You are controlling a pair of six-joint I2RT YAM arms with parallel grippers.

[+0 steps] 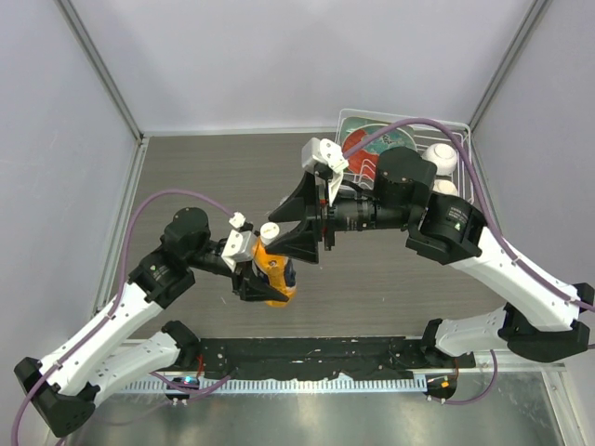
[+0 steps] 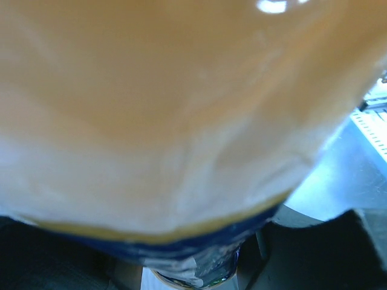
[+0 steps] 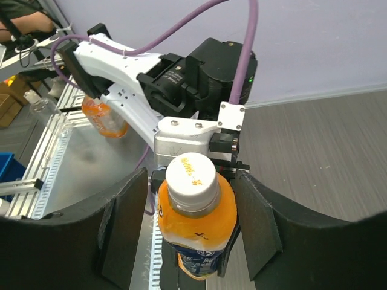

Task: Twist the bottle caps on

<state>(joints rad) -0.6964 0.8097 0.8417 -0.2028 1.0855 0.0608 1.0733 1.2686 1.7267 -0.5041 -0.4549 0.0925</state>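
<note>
Orange bottle (image 1: 275,275) sits centre of the top view, held upright off the tabletop (image 1: 214,177) by the left gripper (image 1: 263,279); its jaws pinch the bottle body, and the left wrist view is filled by orange label

Cream cap (image 3: 191,176) is on the bottle neck. Right gripper (image 3: 192,226) has its jaws spread either side of the cap/shoulder, not touching it – looks like a release between twists

Step in hand, my read: screwing the cap onto the orange bottle. Can't tell how tight it is. Next move needs the right jaws to close back on the cap, square to the neck, and rotate while the left keeps the bottle from turning

Counts visible:
- bottles: 1 in the top view (orange); clear one not seen there; the right wrist view shows blurry bottle shapes at upper left, unsure
- caps: 1 (cream); white cap not seen
- white balls (image 1: 442,158): 2, in the wire rack (image 1: 465,130) at upper right
- red plate (image 1: 361,144): 1, in the same rack
</note>
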